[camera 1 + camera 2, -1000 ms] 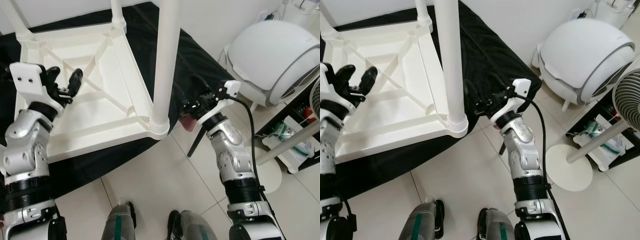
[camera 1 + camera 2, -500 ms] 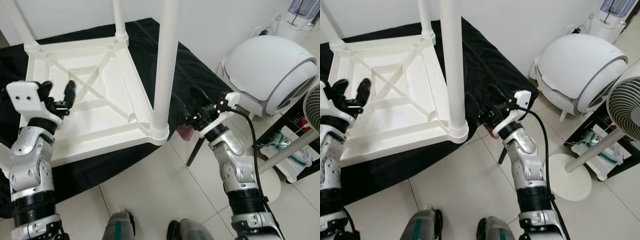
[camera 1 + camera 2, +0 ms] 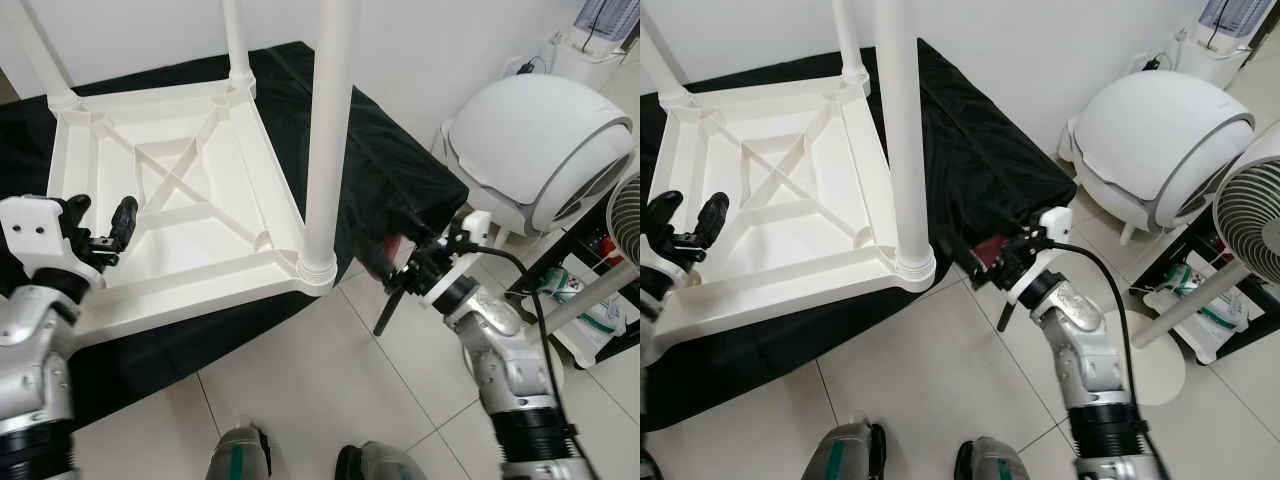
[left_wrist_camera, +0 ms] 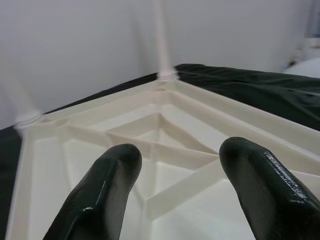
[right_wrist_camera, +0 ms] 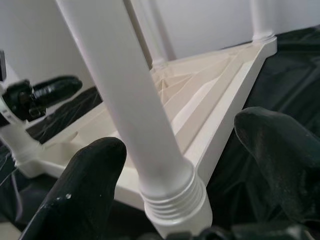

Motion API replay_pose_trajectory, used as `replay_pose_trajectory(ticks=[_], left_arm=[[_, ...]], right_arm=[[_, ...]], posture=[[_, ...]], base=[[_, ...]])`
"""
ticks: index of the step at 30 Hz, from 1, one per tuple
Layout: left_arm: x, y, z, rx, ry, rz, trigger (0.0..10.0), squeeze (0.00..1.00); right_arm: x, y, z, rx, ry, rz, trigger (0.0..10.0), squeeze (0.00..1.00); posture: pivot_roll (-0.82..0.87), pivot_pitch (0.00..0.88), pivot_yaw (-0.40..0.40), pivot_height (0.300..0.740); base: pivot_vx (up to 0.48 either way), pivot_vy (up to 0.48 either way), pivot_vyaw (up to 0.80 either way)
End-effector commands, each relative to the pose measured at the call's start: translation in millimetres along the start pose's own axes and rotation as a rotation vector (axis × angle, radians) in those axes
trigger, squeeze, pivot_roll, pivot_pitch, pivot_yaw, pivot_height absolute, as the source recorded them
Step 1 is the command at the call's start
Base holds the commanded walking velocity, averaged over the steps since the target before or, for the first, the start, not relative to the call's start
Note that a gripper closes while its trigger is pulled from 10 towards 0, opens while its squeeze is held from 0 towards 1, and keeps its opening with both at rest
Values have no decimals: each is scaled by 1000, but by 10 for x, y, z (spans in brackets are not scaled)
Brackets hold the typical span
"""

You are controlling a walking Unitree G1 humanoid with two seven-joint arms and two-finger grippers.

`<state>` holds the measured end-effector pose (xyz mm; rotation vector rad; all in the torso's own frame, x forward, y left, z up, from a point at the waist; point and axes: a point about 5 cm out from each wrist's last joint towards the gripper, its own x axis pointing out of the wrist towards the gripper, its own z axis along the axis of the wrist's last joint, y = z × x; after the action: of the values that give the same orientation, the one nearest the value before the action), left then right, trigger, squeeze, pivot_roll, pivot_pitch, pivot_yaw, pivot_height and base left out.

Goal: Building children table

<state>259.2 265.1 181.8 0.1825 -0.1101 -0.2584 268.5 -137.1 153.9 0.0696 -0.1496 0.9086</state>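
A white children's table [image 3: 190,292] lies upside down on a black cloth [image 3: 380,150]. A tall white leg [image 3: 326,130] stands screwed into its near right corner, and two more legs [image 3: 235,40] rise at the far corners. My left gripper [image 3: 100,215] is open over the table's near left edge, its fingers [image 4: 95,200] pointing across the ribbed underside. My right gripper [image 3: 975,255] is open over the cloth, right of the near leg's threaded base [image 5: 175,200] and apart from it.
A white domed pod [image 3: 540,140] stands against the wall at the right. A standing fan [image 3: 1250,200] with a round base [image 3: 1145,350] and a low black rack [image 3: 600,270] are beyond my right arm. A thin black rod [image 3: 385,310] slants to the tiles. My feet [image 3: 240,465] are below.
Both arms have drawn back toward me: the left gripper from over the table's cross brace to its near left edge, the right gripper lower and further from the leg base. The camera has shifted.
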Motion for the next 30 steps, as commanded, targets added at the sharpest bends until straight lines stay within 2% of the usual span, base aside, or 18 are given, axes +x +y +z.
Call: replay_pose_trajectory(ticks=[1, 2, 3, 5, 8, 10, 14, 18, 22, 25, 28, 30], left_arm=[[9, -123, -25, 46, 29, -145, 10000, 0], [9, -123, -25, 46, 29, -145, 10000, 0], [22, -186, -18, 73, 41, -212, 10000, 0], [39, -257, -6, 100, 43, -263, 10000, 0], [66, -336, 4, 137, 49, -317, 10000, 0], [66, -336, 4, 137, 49, -317, 10000, 0], [169, -430, 60, 189, 50, -415, 10000, 0], [212, -427, 100, 204, 39, -425, 10000, 0], [374, -409, 254, 251, -1, -419, 10000, 0], [404, -405, 276, 253, -3, -419, 10000, 0], [551, -411, 375, 292, -31, -408, 10000, 0], [745, -425, 435, 238, -37, -314, 10000, 0]], right_arm=[[70, -11, 21, -8, 9, 57, 10000, 0], [70, -11, 21, -8, 9, 57, 10000, 0], [112, -77, 37, -24, 15, 64, 10000, 0], [158, -131, 57, -46, 17, 69, 10000, 0], [221, -182, 81, -64, 16, 68, 10000, 0], [221, -182, 81, -64, 16, 68, 10000, 0], [440, -344, 110, -82, 33, 25, 10000, 0], [516, -397, 113, -89, 32, 13, 10000, 0], [701, -425, 91, -56, 35, 72, 10000, 0], [727, -421, 86, -65, 37, 83, 10000, 0], [828, -616, 166, -99, 17, -64, 10000, 0], [838, -752, 258, -107, -4, -151, 10000, 0]], posture=[[47, 47, -3, 740], [47, 47, -3, 740], [52, 46, -12, 740], [58, 48, -20, 740], [61, 49, -27, 740], [61, 49, -27, 740], [64, 48, -37, 740], [63, 47, -39, 740], [66, 48, -48, 740], [66, 48, -49, 740], [68, 46, -55, 740], [71, 45, -64, 740]], base=[[0, 0, 0], [0, 0, 0], [0, 0, 0], [0, 0, 0], [0, 0, 0], [0, 0, 0], [0, 0, 0], [0, 0, 0], [0, 0, 0], [0, 0, 0], [0, 0, 0], [0, 0, 0]])
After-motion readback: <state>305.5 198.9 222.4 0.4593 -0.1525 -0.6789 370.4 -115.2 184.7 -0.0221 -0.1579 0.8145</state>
